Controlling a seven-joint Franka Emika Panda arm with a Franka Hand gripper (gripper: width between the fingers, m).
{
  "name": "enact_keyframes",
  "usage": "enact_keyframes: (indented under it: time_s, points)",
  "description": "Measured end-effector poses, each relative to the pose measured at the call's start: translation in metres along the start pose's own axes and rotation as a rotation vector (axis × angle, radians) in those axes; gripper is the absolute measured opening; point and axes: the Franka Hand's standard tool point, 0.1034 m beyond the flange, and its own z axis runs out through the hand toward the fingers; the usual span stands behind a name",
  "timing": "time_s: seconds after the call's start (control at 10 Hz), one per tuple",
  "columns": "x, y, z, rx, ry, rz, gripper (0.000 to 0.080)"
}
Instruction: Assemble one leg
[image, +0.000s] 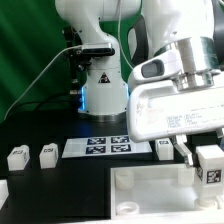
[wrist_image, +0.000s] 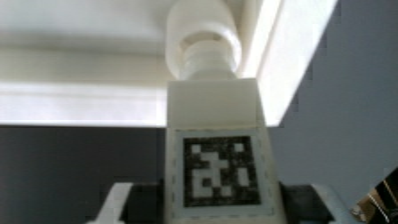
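My gripper (image: 205, 152) is at the exterior view's right, shut on a white leg (image: 209, 168) whose black-and-white tag faces the camera. It holds the leg just above the near right corner of the large white panel (image: 150, 196). In the wrist view the leg (wrist_image: 221, 130) stands between my fingertips (wrist_image: 128, 205). Its rounded threaded tip (wrist_image: 206, 48) points at the round socket in the panel's corner. Whether the tip touches the panel cannot be told. Two more legs (image: 17, 157) (image: 47, 153) lie at the left on the table, and a third (image: 165, 149) lies by the marker board.
The marker board (image: 105, 147) lies flat in the middle of the black table, in front of the robot base (image: 103, 95). A green backdrop stands behind. The panel fills the near right of the table.
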Motion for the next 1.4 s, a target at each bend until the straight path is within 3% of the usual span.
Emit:
enact_keyframes:
  time_s: [0.3, 0.7, 1.1, 1.2, 1.3, 1.4]
  points:
    - [-0.003, -0.001, 0.0, 0.001, 0.005, -0.008, 0.0293]
    - [0.002, 0.0, 0.009, 0.0, 0.146, -0.007, 0.0294]
    - [-0.001, 0.0, 0.01, -0.002, 0.123, -0.024, 0.0296]
    - [-0.001, 0.0, 0.01, -0.002, 0.123, -0.031, 0.0519]
    - [-0.001, 0.001, 0.01, -0.003, 0.122, -0.037, 0.0519]
    - [-0.001, 0.001, 0.011, -0.003, 0.122, -0.041, 0.0622]
